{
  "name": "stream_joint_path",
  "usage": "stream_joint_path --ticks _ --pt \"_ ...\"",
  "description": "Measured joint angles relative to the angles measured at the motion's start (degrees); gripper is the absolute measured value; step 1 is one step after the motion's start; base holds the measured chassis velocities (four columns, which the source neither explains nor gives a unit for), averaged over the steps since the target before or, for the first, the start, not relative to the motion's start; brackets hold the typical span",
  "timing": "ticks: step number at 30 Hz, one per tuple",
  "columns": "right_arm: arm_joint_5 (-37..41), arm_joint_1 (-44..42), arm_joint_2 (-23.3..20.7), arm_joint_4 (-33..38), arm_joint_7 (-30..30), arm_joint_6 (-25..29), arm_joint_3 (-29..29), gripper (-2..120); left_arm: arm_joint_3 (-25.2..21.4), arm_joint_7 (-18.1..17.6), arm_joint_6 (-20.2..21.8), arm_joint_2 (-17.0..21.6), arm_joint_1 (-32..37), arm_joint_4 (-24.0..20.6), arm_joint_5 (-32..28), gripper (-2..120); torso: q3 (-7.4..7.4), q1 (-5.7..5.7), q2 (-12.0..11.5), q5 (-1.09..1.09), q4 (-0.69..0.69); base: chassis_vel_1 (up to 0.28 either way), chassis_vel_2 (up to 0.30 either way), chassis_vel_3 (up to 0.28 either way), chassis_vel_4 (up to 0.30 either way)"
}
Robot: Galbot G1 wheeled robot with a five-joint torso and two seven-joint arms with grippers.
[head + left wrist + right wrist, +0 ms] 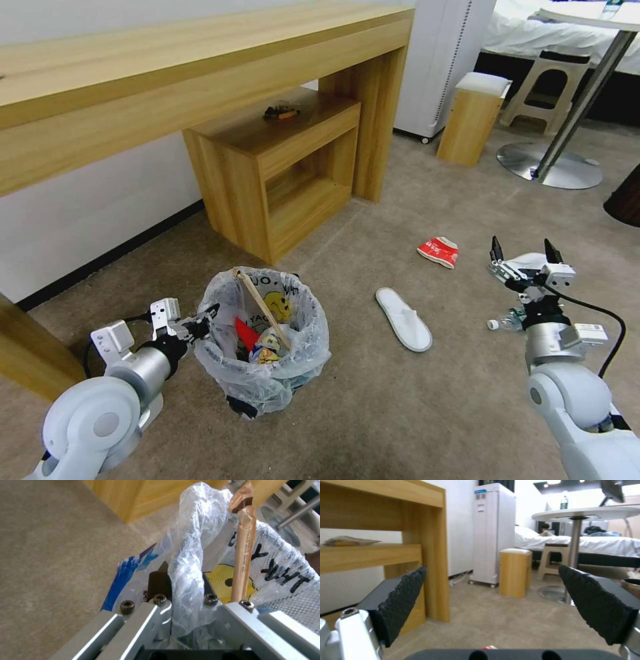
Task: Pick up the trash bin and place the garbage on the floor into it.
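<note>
Left gripper (203,319): clamped on bin (263,340) rim, bag plastic pinched between fingers (160,582). Bin held off floor (373,413), near shelf unit (280,167); inside it: stick (261,307) (leaning on rim), red wrapper, other litter. Right gripper (527,257): jaws wide, nothing held, hovering above floor. Slipper (403,319) lies between bin and right gripper. Red wrapper (439,251) just beyond slipper. Bottle (503,321) partly hidden beneath right wrist.
</note>
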Motion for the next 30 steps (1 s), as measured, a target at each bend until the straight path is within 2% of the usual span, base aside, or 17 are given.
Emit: stream_joint_path --ticks 9,12,15,19,30 --pt "0.1 0.2 0.0 0.0 -0.1 -0.1 -0.1 100 0.2 0.2 -0.1 0.0 0.1 0.2 0.4 2 0.0 0.0 0.0 0.0 -0.03 -0.083 -0.077 -0.064 -0.068" --pt "0.1 0.2 0.0 0.0 -0.1 -0.1 -0.1 100 0.2 0.2 -0.1 0.0 0.1 0.2 0.5 2 0.0 0.0 0.0 0.01 -0.04 0.0 0.0 0.0 0.0" --pt "0.2 0.3 0.1 0.1 -0.1 -0.2 -0.2 100 0.3 0.3 -0.2 0.0 0.1 0.2 0.6 2 0.0 0.0 0.0 0.0 0.03 0.0 0.0 0.0 0.0" --pt "0.4 0.3 0.1 0.3 0.0 -0.3 -0.2 100 0.3 0.3 -0.2 0.0 0.2 0.3 0.6 2 0.0 0.0 0.0 0.0 -0.01 0.0 0.0 0.0 0.0" --pt "1.6 0.3 0.2 0.8 0.2 -0.4 -0.2 100 0.2 0.3 -0.3 0.1 0.4 -0.1 0.6 2 0.0 0.0 0.0 0.0 0.0 0.0 0.0 0.0 0.0"
